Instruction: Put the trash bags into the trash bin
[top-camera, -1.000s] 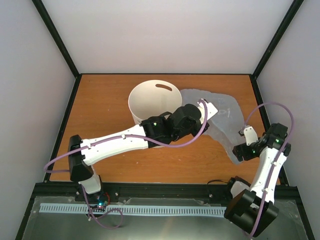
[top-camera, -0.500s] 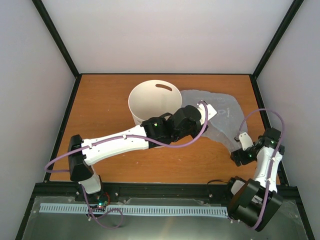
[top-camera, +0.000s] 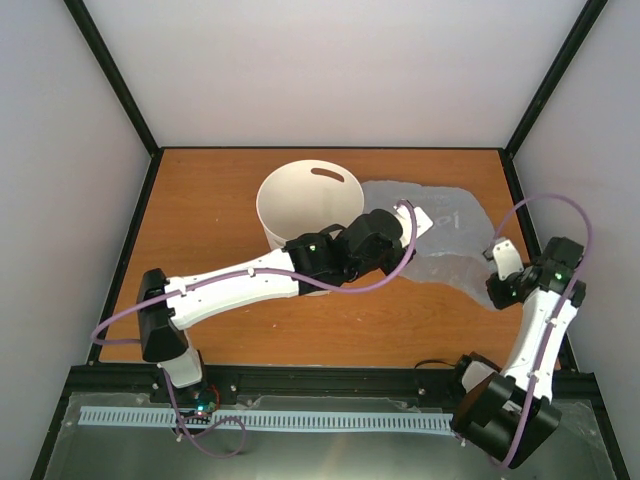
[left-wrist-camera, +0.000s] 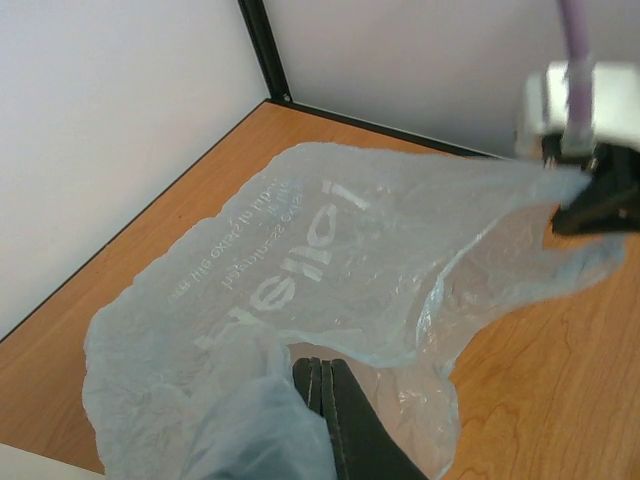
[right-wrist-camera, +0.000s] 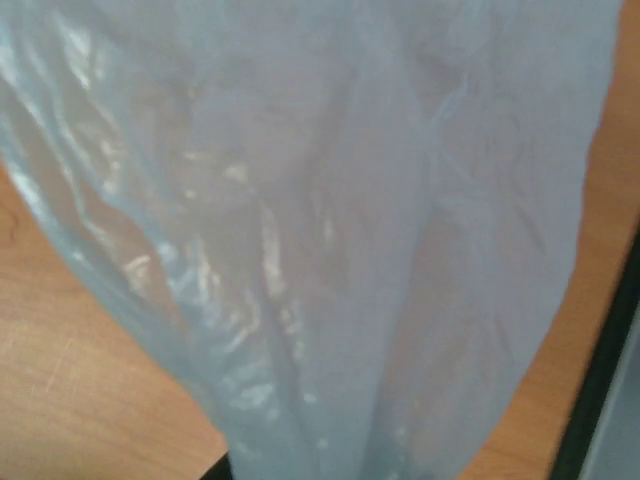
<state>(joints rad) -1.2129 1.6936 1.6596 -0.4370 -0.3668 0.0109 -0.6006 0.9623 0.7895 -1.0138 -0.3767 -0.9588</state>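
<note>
- Trash bin (top-camera: 300, 200) stands upright at upper centre of the top view, mouth open. No bag shows inside it.
- Trash bag (top-camera: 450, 235) is held up off the table (top-camera: 210, 220) between the grippers, just right of the bin, at centre right of the top view. All of it is outside the bin.
- Left gripper (left-wrist-camera: 321, 372): fingers pressed together at the bottom centre of the left wrist view, with bag film bunched over them. It reads as a pinch on the bag's near edge.
- Right gripper (left-wrist-camera: 572, 200): dark fingers at the upper right of the left wrist view, with the bag's far corner drawn to a point between them. It appears clamped on that corner.
- Right wrist view is filled with pale-blue film, which fits a hold on the bag. The fingers themselves barely show there.
- In the left wrist view the sheet is stretched between the two grips, raised off the wood, "Hello!" lettering facing up.
- Judgement: the pick-up is done and the transfer is not. Still to do is to carry the bag left over the bin's mouth, gather it narrower than the rim, lower it in and release.
</note>
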